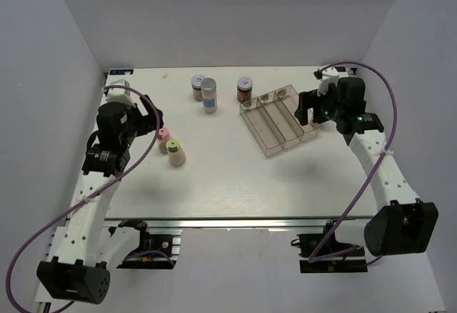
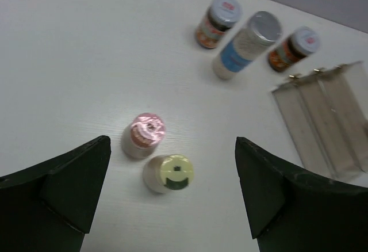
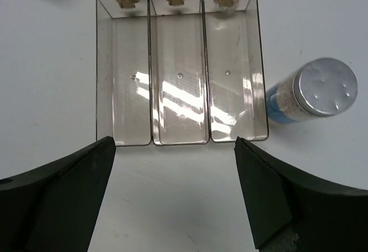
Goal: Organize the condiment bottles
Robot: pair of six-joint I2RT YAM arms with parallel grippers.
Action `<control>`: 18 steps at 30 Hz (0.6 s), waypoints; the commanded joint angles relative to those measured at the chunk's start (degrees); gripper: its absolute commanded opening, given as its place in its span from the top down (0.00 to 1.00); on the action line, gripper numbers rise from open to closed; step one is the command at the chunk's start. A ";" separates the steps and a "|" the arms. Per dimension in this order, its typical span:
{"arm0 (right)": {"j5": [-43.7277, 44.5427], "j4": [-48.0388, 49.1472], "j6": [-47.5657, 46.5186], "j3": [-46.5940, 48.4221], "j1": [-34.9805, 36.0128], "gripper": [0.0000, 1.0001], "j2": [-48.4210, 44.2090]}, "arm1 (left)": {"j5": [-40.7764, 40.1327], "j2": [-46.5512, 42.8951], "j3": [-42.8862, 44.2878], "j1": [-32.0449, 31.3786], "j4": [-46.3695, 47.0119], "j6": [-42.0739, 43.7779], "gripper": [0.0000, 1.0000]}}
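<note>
Our left jaws hang open above the pink-capped bottle (image 2: pixel 144 136) and the yellow-capped bottle (image 2: pixel 168 174), which stand close together on the table's (image 1: pixel 214 177) left side. Our right jaws gape empty over the clear tray (image 3: pixel 96 68). A silver-capped bottle (image 3: pixel 313 94) stands just beside its right wall. Farther back stand a brown jar (image 1: pixel 198 86), a second silver-capped bottle (image 1: pixel 208 95) beside it, and another brown jar (image 1: pixel 245 88) near the tray's far corner.

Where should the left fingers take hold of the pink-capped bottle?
Grip its round body just below the cap, coming straight down from above, since the pink-capped bottle stands upright. The yellow-capped bottle stands close beside it on one side, so I'd set the left fingers on the two sides clear of it.
</note>
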 commanded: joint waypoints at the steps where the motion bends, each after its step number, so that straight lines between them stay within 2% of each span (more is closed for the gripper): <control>1: -4.88 -1.26 0.01 3.10 0.27 0.11 1.24 | 11.36 -4.55 3.63 -0.22 -1.42 1.67 0.02; 7: -12.25 -0.38 -3.69 3.10 0.27 0.11 0.98 | 11.62 -6.22 2.05 -0.31 -1.86 1.05 0.02; 10: -20.15 -2.83 -13.87 3.01 0.18 0.11 1.42 | 12.15 -6.22 2.22 -0.22 -2.56 0.88 0.02; 11: -23.13 -4.06 -19.81 3.36 0.27 0.11 2.11 | 12.15 -6.22 2.31 -0.22 -3.35 0.88 0.04; 12: -27.08 -5.81 -22.22 3.63 0.62 0.11 2.47 | 12.06 -6.14 2.48 -0.22 -3.96 0.79 0.13; 13: -27.47 -5.74 -22.94 3.89 1.40 0.11 2.82 | 11.98 -5.96 2.75 -0.22 -4.75 0.70 0.24; 14: -28.78 -5.83 -25.21 3.98 3.15 0.11 3.34 | 10.67 -5.79 3.36 -0.22 -7.02 0.53 0.40; 15: -32.44 -5.48 -26.36 3.72 4.13 0.11 3.35 | 9.53 -5.70 3.63 -0.22 -8.44 -0.61 0.70; 16: -32.57 -3.74 -25.85 3.19 5.96 0.11 3.35 | 8.38 -5.70 3.89 -0.22 -9.67 -1.14 0.82; 17: -31.79 -2.59 -26.20 2.06 11.11 0.11 3.35 | 4.72 -5.96 3.80 -0.22 -12.21 -1.93 0.87; 18: -29.60 -1.01 -28.20 1.53 14.04 0.11 3.44 | 2.94 -6.31 3.72 -0.22 -13.36 -3.68 0.88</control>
